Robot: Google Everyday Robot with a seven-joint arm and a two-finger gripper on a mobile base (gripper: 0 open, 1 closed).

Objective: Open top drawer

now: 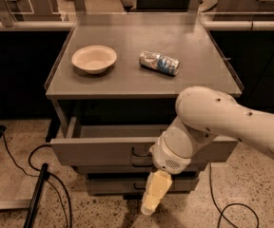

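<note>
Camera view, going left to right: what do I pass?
Bowl → crumpled can → white arm. The claw hangs below the partly pulled-out top drawer, in front of the lower drawers.

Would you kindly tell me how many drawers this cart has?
3: the top drawer, pulled partly out; a middle drawer beneath; a bottom drawer lowest, behind the claw. The arm hides parts.

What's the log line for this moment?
top drawer: partly pulled out | hand: pointing down, just below its handle, before the lower drawers | cabinet top: bowl, crushed can
</note>
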